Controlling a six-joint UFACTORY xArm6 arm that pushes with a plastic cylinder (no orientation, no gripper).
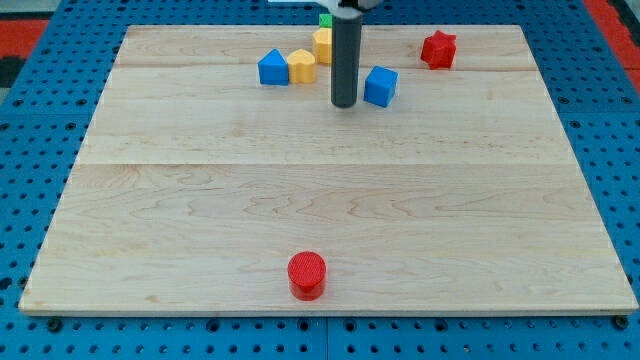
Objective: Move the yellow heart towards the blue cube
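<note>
The blue cube (380, 86) lies near the view's top, right of centre. Two yellow blocks lie to its left. One (301, 66) is next to a blue triangle-like block (272, 68). The other (321, 44) is above it and partly hidden by my rod. The one next to the triangle-like block is the heart. My tip (345, 104) rests on the board just left of the blue cube, close to it, and to the lower right of both yellow blocks.
A green block (326, 20) peeks out behind the rod at the board's top edge. A red star-like block (438, 49) lies at the top right. A red cylinder (307, 274) lies near the bottom edge. The wooden board (200, 200) sits on a blue perforated base.
</note>
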